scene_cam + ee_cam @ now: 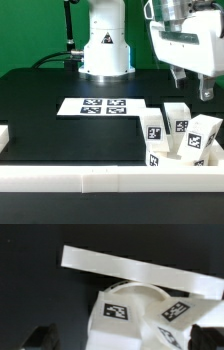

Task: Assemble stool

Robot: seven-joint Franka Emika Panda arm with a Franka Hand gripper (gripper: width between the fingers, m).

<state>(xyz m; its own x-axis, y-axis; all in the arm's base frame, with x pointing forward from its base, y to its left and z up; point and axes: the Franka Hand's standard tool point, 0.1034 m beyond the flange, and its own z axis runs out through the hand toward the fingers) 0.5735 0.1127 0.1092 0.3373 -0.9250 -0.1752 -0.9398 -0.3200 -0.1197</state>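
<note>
- exterior view: white panda arm rising from its base (105,45) at the back of the black bench (40,110), wrist reaching over toward the exterior view's right.
- claw (192,82) hanging above the cluster of stool parts, fingers pointing down, clear of the parts below.
- fingers (206,90) apart, gap empty; nothing gripped.
- stool parts bunched at the exterior view's right front, pressed against the front rail (100,178): three blocky white legs, each with black-and-white tags.
- first leg (153,128) nearest the exterior view's left of the bunch, second leg (178,122) just beside it and a little further back, third leg (204,137) at the right edge.
- round seat disc (168,157) low between the legs, mostly hidden behind the rail.
- marker board (104,105) flat on the bench mid-scene, well apart from the claw.
- wrist view: rounded white seat disc (140,290) with tagged leg faces (118,311) crowded against it, a flat white slab (130,269) running slantwise across behind; which slab, unclear.
- dark fingertips (40,336) at either lower corner, wide apart, touching nothing.
</note>
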